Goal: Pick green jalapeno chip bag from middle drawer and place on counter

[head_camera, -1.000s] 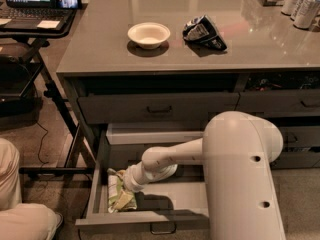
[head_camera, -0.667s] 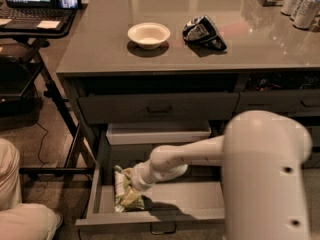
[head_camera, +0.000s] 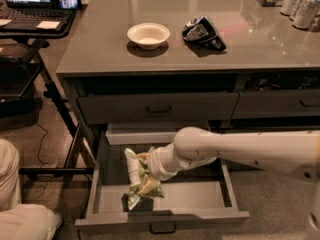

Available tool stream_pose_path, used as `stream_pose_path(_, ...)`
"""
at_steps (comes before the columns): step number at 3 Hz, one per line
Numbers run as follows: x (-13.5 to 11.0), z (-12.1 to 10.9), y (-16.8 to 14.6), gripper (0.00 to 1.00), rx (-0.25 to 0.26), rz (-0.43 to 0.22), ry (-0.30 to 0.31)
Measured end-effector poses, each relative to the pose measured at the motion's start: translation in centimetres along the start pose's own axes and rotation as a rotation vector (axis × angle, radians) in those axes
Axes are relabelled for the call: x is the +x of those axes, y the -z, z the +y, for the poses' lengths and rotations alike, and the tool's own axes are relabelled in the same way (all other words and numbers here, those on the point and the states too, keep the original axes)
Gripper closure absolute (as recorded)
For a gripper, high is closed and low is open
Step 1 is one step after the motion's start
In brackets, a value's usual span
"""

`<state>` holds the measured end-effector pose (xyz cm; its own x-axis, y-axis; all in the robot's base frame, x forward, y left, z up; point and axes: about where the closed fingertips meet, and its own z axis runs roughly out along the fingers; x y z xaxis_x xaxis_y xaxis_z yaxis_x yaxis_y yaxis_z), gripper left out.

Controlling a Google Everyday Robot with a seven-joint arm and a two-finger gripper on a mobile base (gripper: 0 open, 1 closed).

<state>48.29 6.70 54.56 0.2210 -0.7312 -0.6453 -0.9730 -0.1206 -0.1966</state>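
The green jalapeno chip bag (head_camera: 136,178) is light green with a white panel and hangs crumpled over the left part of the open middle drawer (head_camera: 165,219). My gripper (head_camera: 146,172) is at the end of the white arm reaching in from the right and is shut on the bag, holding it slightly above the drawer floor. The grey-brown counter (head_camera: 165,59) lies above, beyond the drawers.
On the counter stand a white bowl (head_camera: 148,35), a black-and-silver chip bag (head_camera: 203,32) and cans (head_camera: 302,5) at the far right. A laptop stand (head_camera: 35,19) is at the left. A shut drawer (head_camera: 157,108) sits above the open one.
The arm has swung up and back, lifting the bag off the drawer floor; my arm's white body has moved right, out of the foreground.
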Motion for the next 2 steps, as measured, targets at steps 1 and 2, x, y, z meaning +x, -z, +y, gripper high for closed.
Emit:
stream_pose_path(1,-3.6,-1.8,7.8,1.0,0.027,0.022,0.064)
stream_pose_path(2,-8.5,-4.3,15.0,1.0,0.041,0.047,0.113)
